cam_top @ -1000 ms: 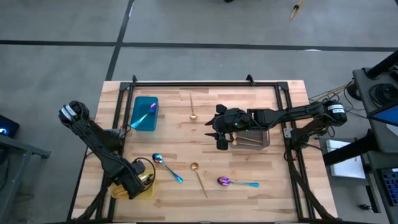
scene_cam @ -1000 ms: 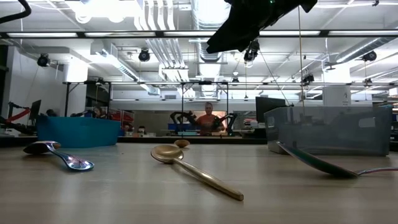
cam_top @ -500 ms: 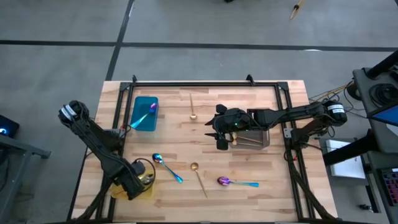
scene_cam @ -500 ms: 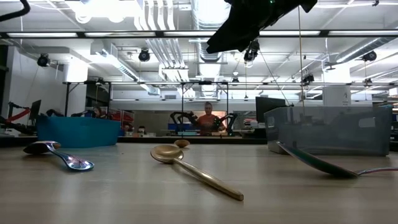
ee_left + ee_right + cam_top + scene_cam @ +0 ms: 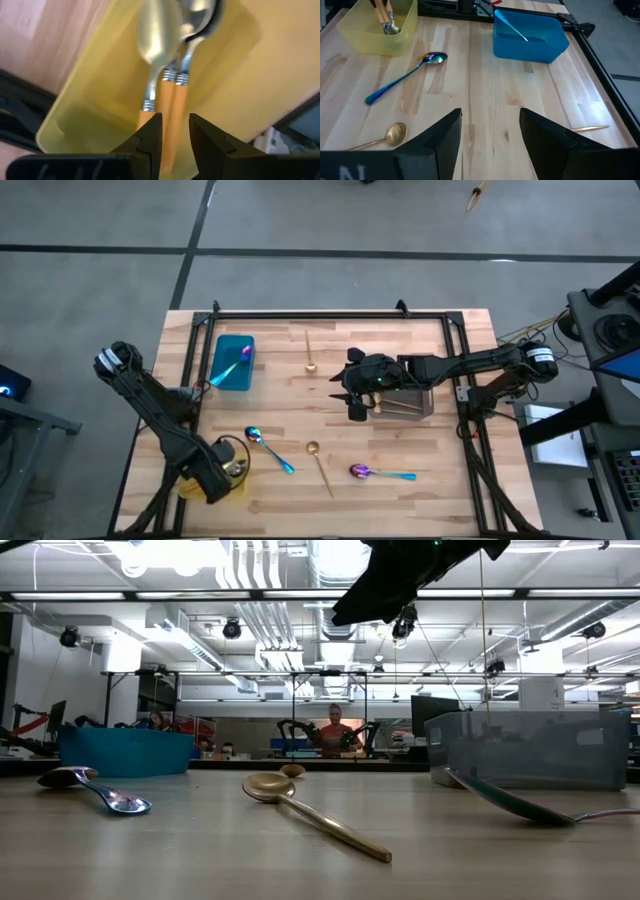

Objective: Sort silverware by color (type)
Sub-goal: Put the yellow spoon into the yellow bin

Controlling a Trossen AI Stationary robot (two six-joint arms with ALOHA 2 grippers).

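Note:
My left gripper (image 5: 230,468) hangs over the yellow tray (image 5: 238,485) at the table's near left corner, slightly open above an orange-handled silver spoon (image 5: 176,95). A second orange-handled spoon (image 5: 155,45) lies in the tray beside it. Loose on the table lie a blue-purple spoon (image 5: 268,450), a gold spoon (image 5: 320,468), a purple spoon with a teal handle (image 5: 380,473) and a far gold spoon (image 5: 310,352). Another blue-purple spoon (image 5: 232,366) leans in the teal tray (image 5: 222,376). My right gripper (image 5: 355,395) waits open above the table's middle. My left gripper holds nothing between its two fingers, which come from above and point down. The spoon lies below the fingers. Its bowl (image 5: 202,15) is low in the yellow tray, against the other spoon's bowl.
A grey tray (image 5: 425,402) with thin gold pieces stands just right of my right gripper (image 5: 490,135). A black frame (image 5: 330,313) runs along the table's far and side edges. Bare wood lies between the loose spoons.

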